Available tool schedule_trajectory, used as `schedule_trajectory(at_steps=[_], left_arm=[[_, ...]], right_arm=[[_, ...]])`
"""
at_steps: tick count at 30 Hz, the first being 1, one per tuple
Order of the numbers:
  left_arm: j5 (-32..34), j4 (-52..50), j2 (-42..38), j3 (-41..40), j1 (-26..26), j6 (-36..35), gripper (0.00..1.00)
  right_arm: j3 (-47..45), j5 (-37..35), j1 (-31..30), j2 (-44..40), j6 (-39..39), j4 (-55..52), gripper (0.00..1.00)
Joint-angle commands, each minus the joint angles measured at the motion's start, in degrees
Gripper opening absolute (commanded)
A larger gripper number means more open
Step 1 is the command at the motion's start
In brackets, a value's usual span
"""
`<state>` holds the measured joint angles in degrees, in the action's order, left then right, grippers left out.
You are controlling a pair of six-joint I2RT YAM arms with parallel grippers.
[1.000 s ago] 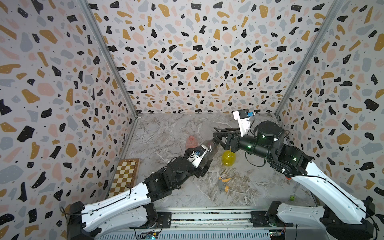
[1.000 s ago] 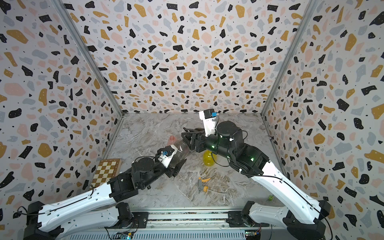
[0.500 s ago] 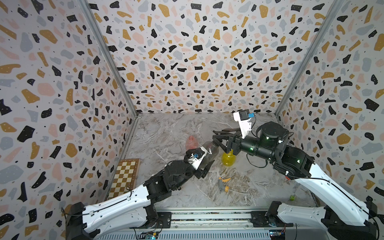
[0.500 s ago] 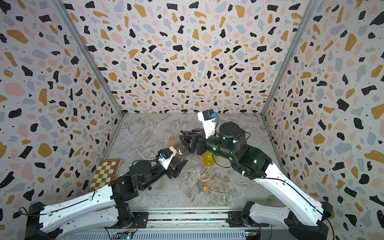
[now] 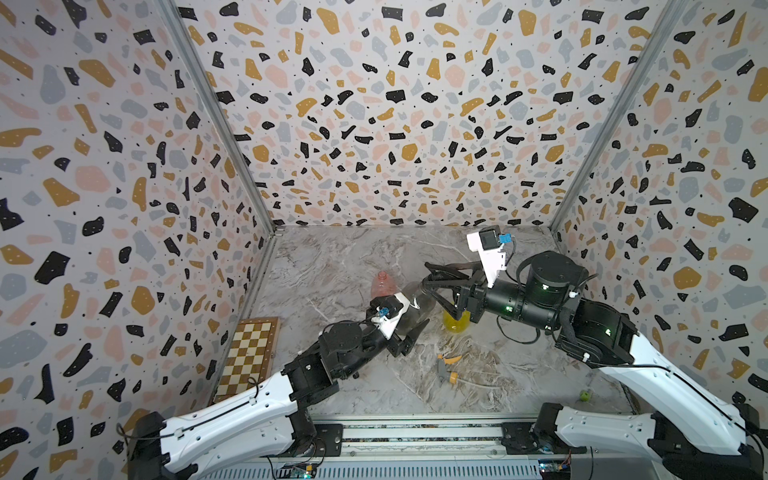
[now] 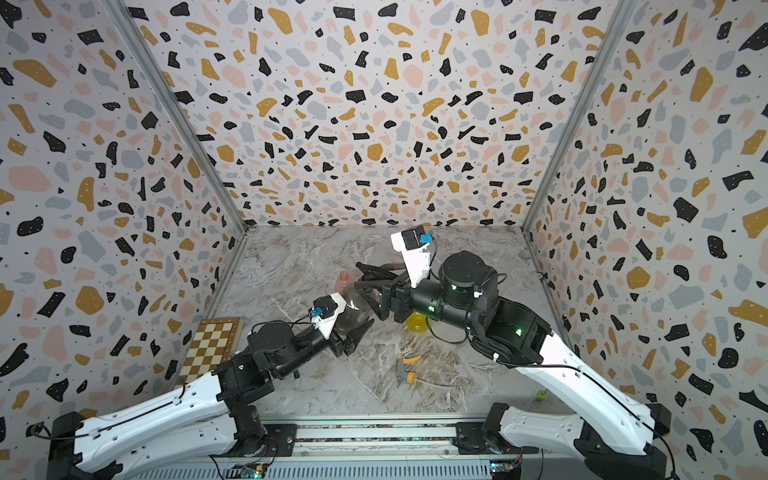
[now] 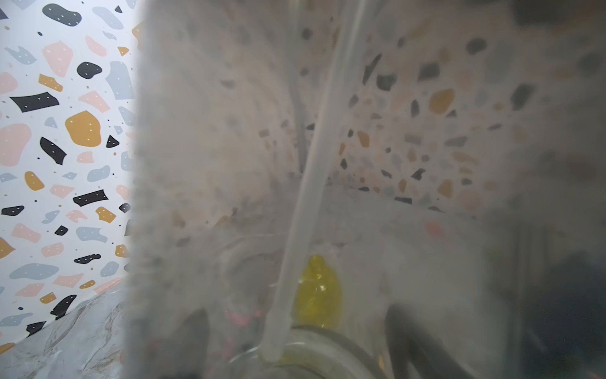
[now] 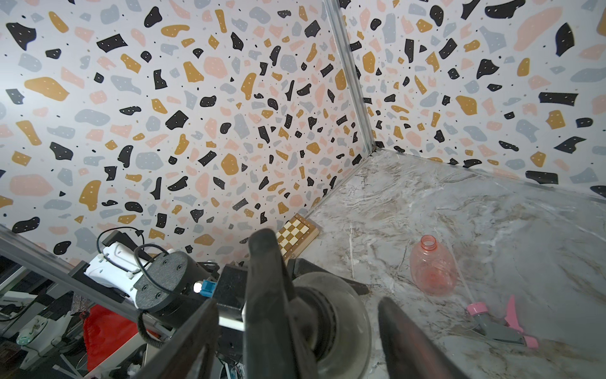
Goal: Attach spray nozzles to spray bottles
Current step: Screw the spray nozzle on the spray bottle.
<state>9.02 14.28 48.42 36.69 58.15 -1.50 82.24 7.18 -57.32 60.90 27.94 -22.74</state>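
L gripper (image 5: 411,311) clamped on smoky grey bottle (image 5: 417,300), held tilted above marble table (image 5: 353,257). Black nozzle (image 8: 265,269) sits at bottle neck, and its dip tube (image 7: 305,197) runs inside; whether screwed tight, cannot tell. R gripper (image 8: 298,303) has jaws apart, one each side of nozzle head, with gaps visible. Pink bottle (image 8: 433,269) upright, pink-and-grey nozzle (image 8: 498,323) lying just beside. Yellow bottle (image 5: 456,323) upright below R gripper. Grey-and-yellow nozzle (image 5: 446,370) lies on table, apart.

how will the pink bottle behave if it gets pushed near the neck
Probably very light: the pink bottle looks empty and see-through. Upright with a narrow neck, it would likely tip if pushed high. Its rounded body could roll once down.
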Motion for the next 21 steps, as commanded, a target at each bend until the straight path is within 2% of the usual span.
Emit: schedule_trajectory(at_steps=[1, 13, 21], left_arm=[[-1.2, 5.1, -0.8, -0.5, -0.6, 1.2, 0.00], [-2.0, 4.3, -2.7, -1.1, -1.9, 2.0, 0.00], [-2.6, 4.3, -2.8, -1.6, -2.7, 2.7, 0.00]], right_arm=[[3.2, -1.7, -1.2, -0.9, -1.1, -1.6, 0.78], [4.1, -4.5, -4.5, -1.1, 0.0, -4.9, 0.78], [6.5, -7.4, -11.5, 1.0, 0.2, -4.3, 0.77]])
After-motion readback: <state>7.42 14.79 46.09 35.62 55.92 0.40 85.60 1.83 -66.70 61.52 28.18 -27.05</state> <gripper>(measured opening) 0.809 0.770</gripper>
